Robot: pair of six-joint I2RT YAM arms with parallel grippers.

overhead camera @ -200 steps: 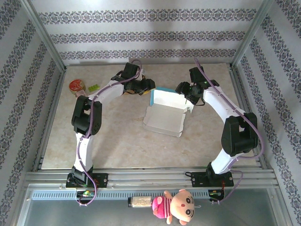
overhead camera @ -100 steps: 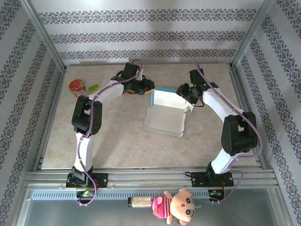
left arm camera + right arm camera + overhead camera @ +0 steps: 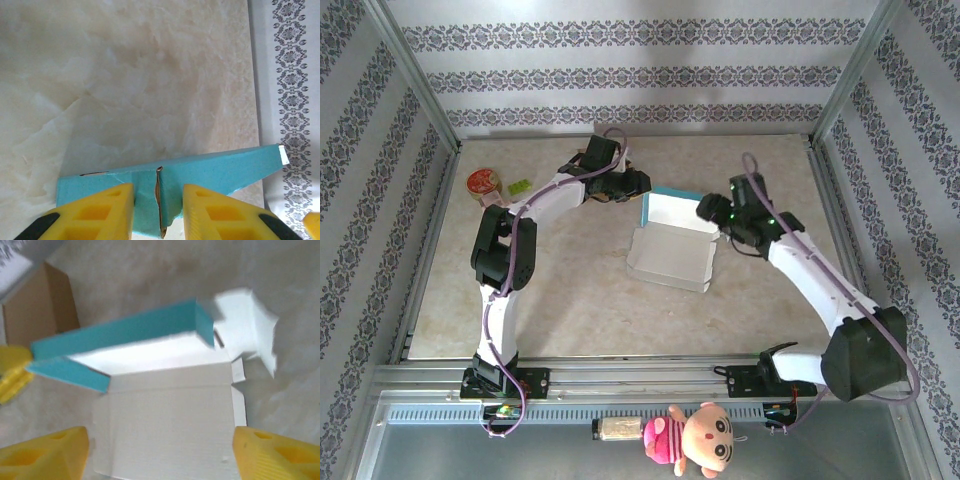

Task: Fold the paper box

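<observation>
The paper box [image 3: 670, 250], teal outside and white inside, lies open in the middle of the table, its white lid panel [image 3: 165, 425] spread flat towards me. Its far and left teal walls [image 3: 125, 330] stand up, and a white side flap [image 3: 247, 325] sticks out on the right. My left gripper [image 3: 640, 188] is at the box's far left corner. Its yellow fingers [image 3: 100, 210] are apart on either side of the corner seam in the teal wall [image 3: 220, 170]. My right gripper [image 3: 708, 208] hovers at the box's right side, open wide over the lid panel with nothing between its fingers [image 3: 270, 455].
A round red-brown roll [image 3: 483, 182] and a small green item [image 3: 518, 185] sit at the far left of the table. A brown cardboard piece [image 3: 45, 300] lies to the left of the box. A doll [image 3: 705, 440] lies in front of the rail.
My right arm has swung its elbow out to the near right, and its gripper has drawn back slightly from the box's right side. The left arm and the box have hardly moved.
</observation>
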